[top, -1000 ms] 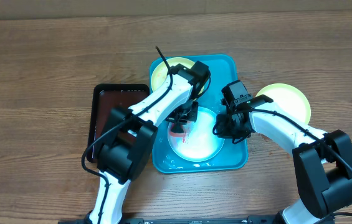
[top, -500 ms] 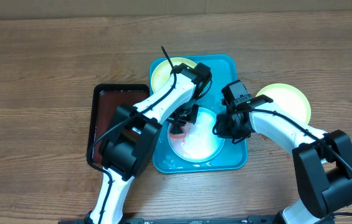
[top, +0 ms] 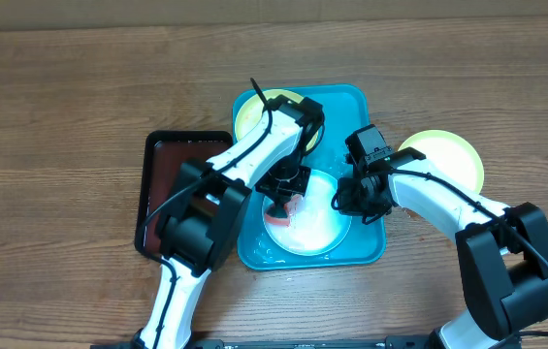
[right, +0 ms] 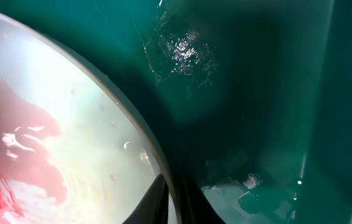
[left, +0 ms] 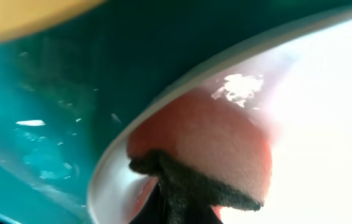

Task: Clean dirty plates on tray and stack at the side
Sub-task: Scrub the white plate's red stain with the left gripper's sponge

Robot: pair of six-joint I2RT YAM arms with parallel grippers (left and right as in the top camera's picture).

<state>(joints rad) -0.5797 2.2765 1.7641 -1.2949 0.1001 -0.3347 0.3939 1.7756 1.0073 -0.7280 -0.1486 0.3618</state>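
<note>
Plates, three: one white plate [top: 310, 233], two yellow-green plates [top: 254, 109] [top: 448, 155].
Trays, two: one turquoise tray [top: 370, 250], one black tray [top: 188, 135].
Robot arms [top: 244, 160] [top: 438, 199]: two.
Dark scrub pad [left: 191, 186]: one.
Tabletop [top: 60, 97]: one.

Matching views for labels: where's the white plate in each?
Overhead: plate at centre, in the tray, between the arms.
Left wrist: plate fills the right side, with a dark pad on it.
Right wrist: plate at lower left, rim running to bottom centre.
Shared landmark: the teal tray under it.
</note>
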